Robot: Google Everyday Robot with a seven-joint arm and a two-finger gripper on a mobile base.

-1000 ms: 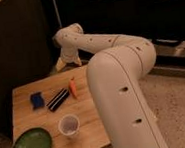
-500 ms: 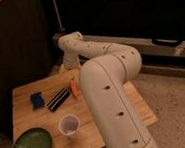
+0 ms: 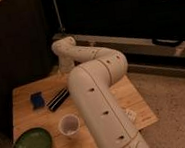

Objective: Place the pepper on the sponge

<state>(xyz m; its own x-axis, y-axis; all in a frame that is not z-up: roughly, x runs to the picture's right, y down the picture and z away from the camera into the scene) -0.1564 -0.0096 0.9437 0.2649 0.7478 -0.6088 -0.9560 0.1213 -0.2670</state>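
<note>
the sponge (image 3: pixel 37 100) is a small dark-blue squarish block. it lies flat on the left part of the wooden worktop (image 3: pixel 23 94), with nothing on top of it. just to its right lies a long black bar (image 3: pixel 58 99), set on a slant; whether the 2 touch cannot be told. nearer the camera stands 1 pale cup (image 3: pixel 69 125), upright with its mouth up. a green plate (image 3: pixel 32 146) sits at the front left corner, running down to the bottom edge of the view.

the pepper cannot be seen. the thick white arm (image 3: pixel 95 88) sweeps across the middle of the worktop and covers much of what is right of the bar. the gripper (image 3: pixel 64 67) hangs at the far edge of the worktop, below the arm's last bend, well apart from the sponge. only its upper part shows; the rest is lost behind the arm and in the dim light. the jaws stand wide apart; whether anything is between them cannot be told.
</note>
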